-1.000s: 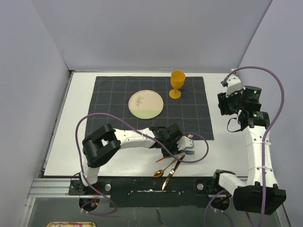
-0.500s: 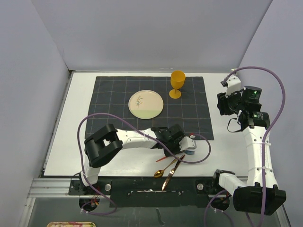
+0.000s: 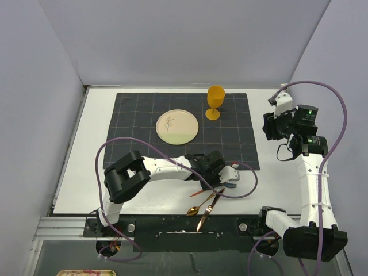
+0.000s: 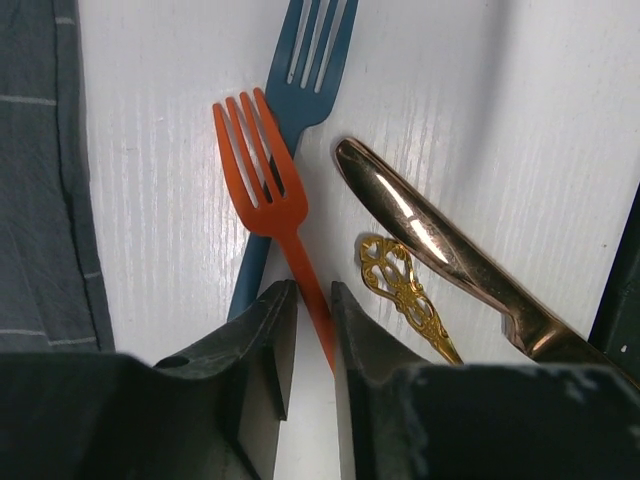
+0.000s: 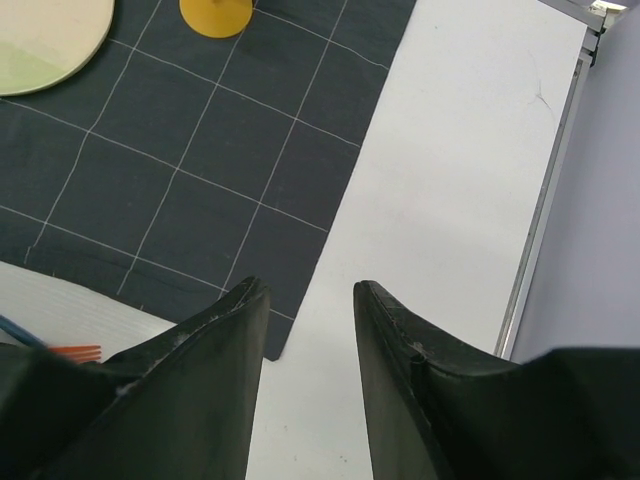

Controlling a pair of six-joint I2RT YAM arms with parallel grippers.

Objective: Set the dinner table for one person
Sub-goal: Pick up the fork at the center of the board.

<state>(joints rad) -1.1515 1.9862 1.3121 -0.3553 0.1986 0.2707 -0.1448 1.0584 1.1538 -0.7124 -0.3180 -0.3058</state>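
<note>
Left gripper (image 4: 312,298) was shifted slightly rightward and narrowed onto the orange fork (image 4: 262,175) handle, low on the dinner table (image 3: 80,172). Right gripper (image 5: 305,300) was held part open, empty. A straight vertical lift was judged best, so that the overlapped blue fork (image 4: 318,60) is spared.

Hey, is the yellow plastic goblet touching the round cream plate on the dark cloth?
Apart. In the top external view a strip of dark grid cloth shows between the yellow goblet and the cream plate.
</note>
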